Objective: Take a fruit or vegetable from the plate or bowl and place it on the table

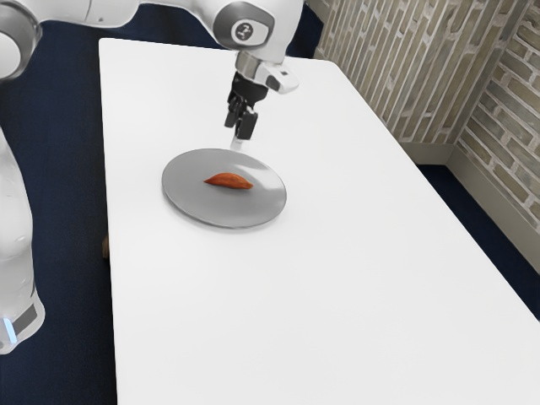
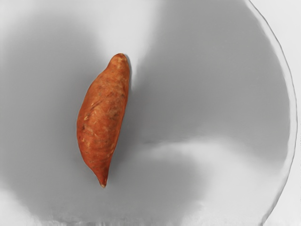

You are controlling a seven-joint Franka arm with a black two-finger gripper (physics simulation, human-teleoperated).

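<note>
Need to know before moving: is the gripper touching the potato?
Apart: the exterior view shows the gripper clear of the potato, with bare plate visible between them.

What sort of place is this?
Probably a simulated robot workspace: a white robot arm reaches over a plain white table, where an orange-brown vegetable lies on a grey plate. The brick wall makes it look like an indoor room.

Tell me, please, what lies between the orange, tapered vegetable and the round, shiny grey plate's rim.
Just bare plate lies between the vegetable and the rim, in both views.
</note>
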